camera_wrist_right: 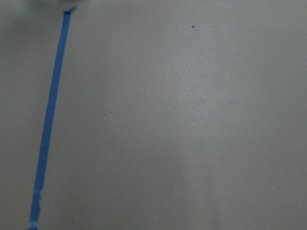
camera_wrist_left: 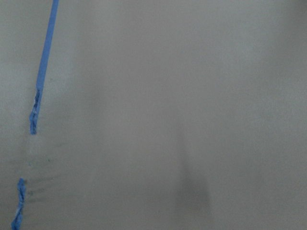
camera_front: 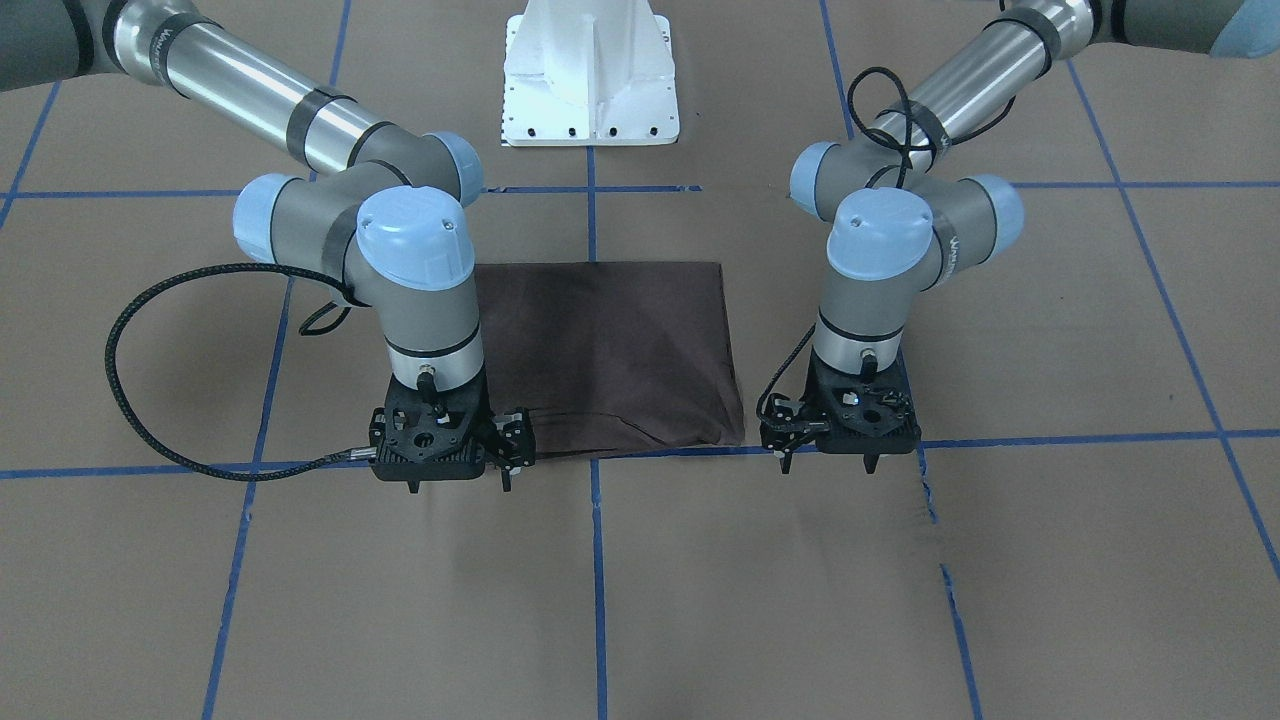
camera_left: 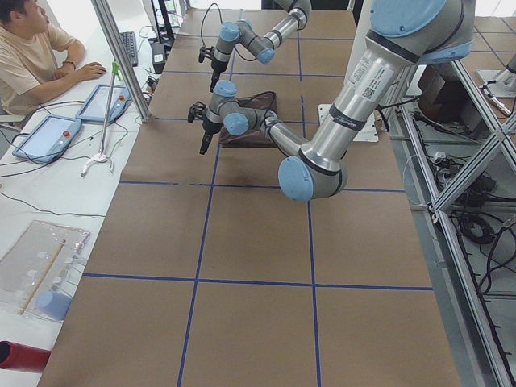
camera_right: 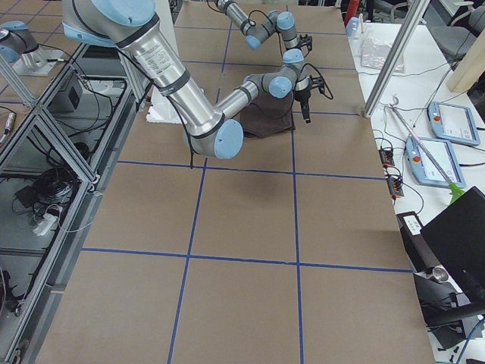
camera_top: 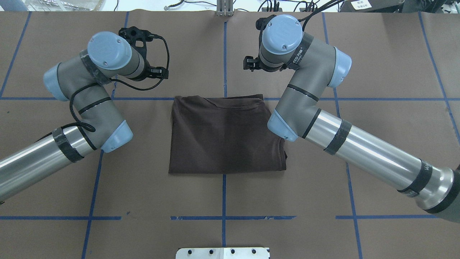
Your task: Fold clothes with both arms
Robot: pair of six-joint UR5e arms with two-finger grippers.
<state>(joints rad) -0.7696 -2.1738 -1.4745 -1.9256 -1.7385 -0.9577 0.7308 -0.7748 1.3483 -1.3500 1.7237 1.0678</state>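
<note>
One brown table [camera_top: 395, 54] under T-shirt [camera_top: 222, 136]

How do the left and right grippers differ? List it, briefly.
Right gripper sits at the T-shirt's corner, overlapping its edge in the front-facing view; left gripper stands just clear of the opposite corner. A wide cable loop swings out from the right gripper; the left gripper's cable runs close. Both point down, open, holding nothing.
</note>
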